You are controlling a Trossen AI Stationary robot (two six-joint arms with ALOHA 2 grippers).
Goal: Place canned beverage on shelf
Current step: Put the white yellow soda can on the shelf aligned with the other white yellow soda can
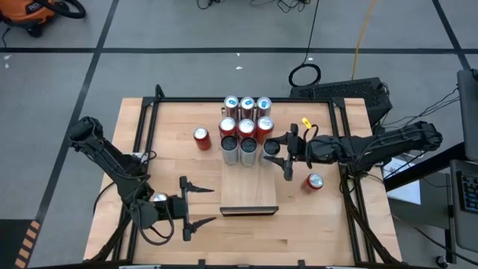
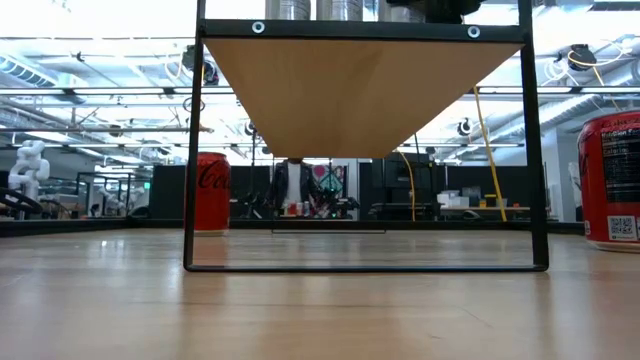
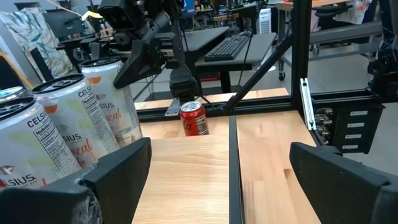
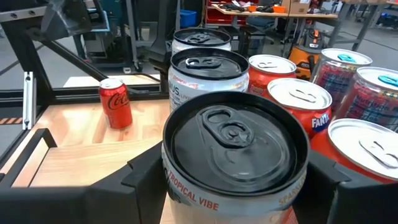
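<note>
Seen from above, a pale wood table [image 1: 172, 232] in a black frame carries a long pale wood shelf [image 1: 249, 188] at its centre, raised on thin black legs.

The far half of the shelf, toward twelve o'clock, is crowded with cans in rows of three: a blue-topped row [image 1: 247, 104] farthest back, a red row [image 1: 246, 126] next, then tall white cans [image 1: 239, 144]. The near half, toward six o'clock, is bare.

The right gripper [image 1: 280, 154] reaches in from three o'clock to the shelf's right edge. Its fingers [image 4: 143, 171] are part open at the top of a tall white can with a dark lid [image 4: 235, 152], which sits level with the row of white cans. In the right wrist view that can fills the foreground, with the other shelf cans packed behind and beside it.

A red cola can [image 1: 202, 138] stands on the table at about ten o'clock from the shelf's centre, well apart from it. Another red can [image 1: 314, 182] stands on the table at about three o'clock, just beside the right arm.

The left gripper [image 1: 200, 205] waits at about eight o'clock, near the shelf's near end, its fingers [image 3: 118, 171] spread wide and holding nothing.
</note>
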